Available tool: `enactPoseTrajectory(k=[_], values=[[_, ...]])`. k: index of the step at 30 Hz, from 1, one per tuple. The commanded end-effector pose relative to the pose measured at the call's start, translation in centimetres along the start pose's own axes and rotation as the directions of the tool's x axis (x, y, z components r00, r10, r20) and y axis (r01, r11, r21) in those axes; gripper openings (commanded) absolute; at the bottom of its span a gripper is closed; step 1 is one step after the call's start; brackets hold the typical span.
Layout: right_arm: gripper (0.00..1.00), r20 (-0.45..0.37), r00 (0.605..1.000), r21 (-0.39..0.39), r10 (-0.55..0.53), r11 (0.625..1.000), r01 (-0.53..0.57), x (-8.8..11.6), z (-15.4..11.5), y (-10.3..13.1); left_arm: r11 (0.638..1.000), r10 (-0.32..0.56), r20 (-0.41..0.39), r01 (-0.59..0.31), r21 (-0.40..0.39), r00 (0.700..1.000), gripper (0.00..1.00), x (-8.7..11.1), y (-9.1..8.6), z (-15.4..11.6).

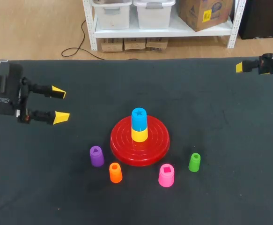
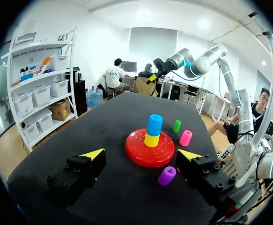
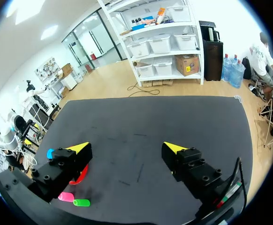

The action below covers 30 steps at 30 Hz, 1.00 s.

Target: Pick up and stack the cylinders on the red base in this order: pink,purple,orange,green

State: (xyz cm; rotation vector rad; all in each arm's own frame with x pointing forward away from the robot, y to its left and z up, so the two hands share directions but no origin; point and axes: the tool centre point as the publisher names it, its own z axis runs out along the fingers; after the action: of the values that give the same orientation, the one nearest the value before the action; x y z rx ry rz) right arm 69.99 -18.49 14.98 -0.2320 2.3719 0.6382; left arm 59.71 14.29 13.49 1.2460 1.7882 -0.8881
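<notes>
- Head view: red base point(image 1: 123, 145) sits mid-tabletop point(image 1: 197, 108). Yellow cylinder point(image 1: 139, 135) is on it, with blue cylinder point(image 1: 139, 117) on top of that.
- The four task cylinders stand upright on the tabletop round the base, none on it: purple cylinder point(image 1: 96, 156) at 8 o'clock, orange cylinder point(image 1: 115, 172) at 7, pink cylinder point(image 1: 166, 175) at 5, green cylinder point(image 1: 194, 162) at 4.
- My left fingers point(image 1: 61, 117) are at 9 o'clock from the base, well apart from it, spread wide over bare tabletop.
- My right fingers point(image 1: 239, 67) are at 2 o'clock, near the far edge. Head view shows one yellow tip only; the right wrist view shows both point(image 3: 173, 148), wide apart.
- Left wrist view: the base point(image 2: 136, 151) is straight ahead, purple point(image 2: 166, 175) is nearest, and pink point(image 2: 186, 138) and green point(image 2: 176, 125) are beyond it. Orange shows only in head view.
- Right wrist view: one finger covers most of the base point(image 3: 81, 173); pink point(image 3: 66, 196) and green point(image 3: 81, 202) are just beside that finger.
</notes>
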Motion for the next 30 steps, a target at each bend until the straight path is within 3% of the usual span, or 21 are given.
enactPoseTrajectory(k=[1,19,30], values=[[1.0,0.0,1.0,-0.001,0.0,1.0,0.0,0.0,-0.01,-0.03,1.0,0.019,-0.002,-0.019,-0.012,1.0,1.0,0.09,-0.08,-0.37],[1.0,0.0,1.0,-0.001,0.0,1.0,0.0,0.0,-0.01,-0.03,0.999,0.011,-0.02,-0.012,-0.03,1.0,1.0,0.82,0.23,-0.99],[1.0,0.0,1.0,-0.001,0.0,1.0,0.0,0.0,-0.01,-0.03,0.999,0.001,-0.01,-0.002,-0.053,1.0,1.0,0.28,0.15,-1.06]])
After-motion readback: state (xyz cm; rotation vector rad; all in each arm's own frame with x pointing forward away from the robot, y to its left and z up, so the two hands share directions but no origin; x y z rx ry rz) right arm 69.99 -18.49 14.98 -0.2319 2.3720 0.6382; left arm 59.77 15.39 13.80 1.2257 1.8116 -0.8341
